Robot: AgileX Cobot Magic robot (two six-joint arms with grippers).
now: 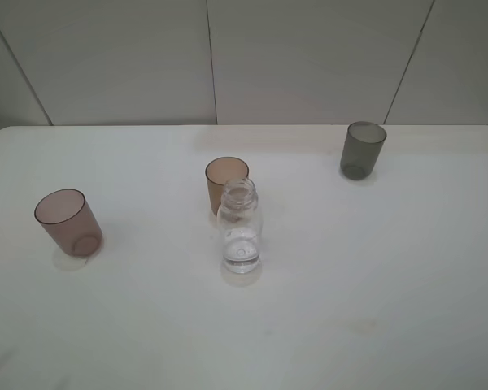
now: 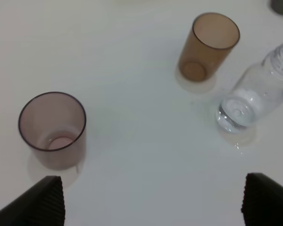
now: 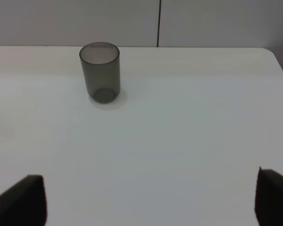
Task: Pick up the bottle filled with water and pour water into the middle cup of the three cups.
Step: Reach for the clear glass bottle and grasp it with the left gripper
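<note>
Standing upright near the centre of the high view, the bottle (image 1: pixel 241 231) is clear and capless, with water showing in its lower part. The middle cup (image 1: pixel 224 183), amber-brown, stands just above it in the frame, and the bottle's neck overlaps the cup's lower right side. Of the three cups, the mauve cup (image 1: pixel 68 222) sits well apart at the left of the frame and the grey cup (image 1: pixel 362 149) well apart at the upper right. All four stand on the white bench (image 1: pixel 374 309), with a pale panelled wall (image 1: pixel 309 57) behind it.

Seen from the left wrist, the left fingers (image 2: pixel 42 202) are spread wide, their dark ribbed tips at either side with only bare bench (image 2: pixel 132 70) between them and nothing held. The mauve cup (image 2: pixel 53 129) stands just beyond one tip. The middle cup (image 2: pixel 207 47) and the bottle (image 2: pixel 252 101) stand close together farther off, near but apart. A sliver of the grey cup (image 2: pixel 282 5) shows at the frame's edge.

Seen from the right wrist, the right fingers (image 3: pixel 23 202) are likewise spread wide and hold nothing. The grey cup (image 3: pixel 100 73) stands upright well beyond them on the bench (image 3: pixel 188 132), near the far edge below the wall (image 3: pixel 85 21).
</note>
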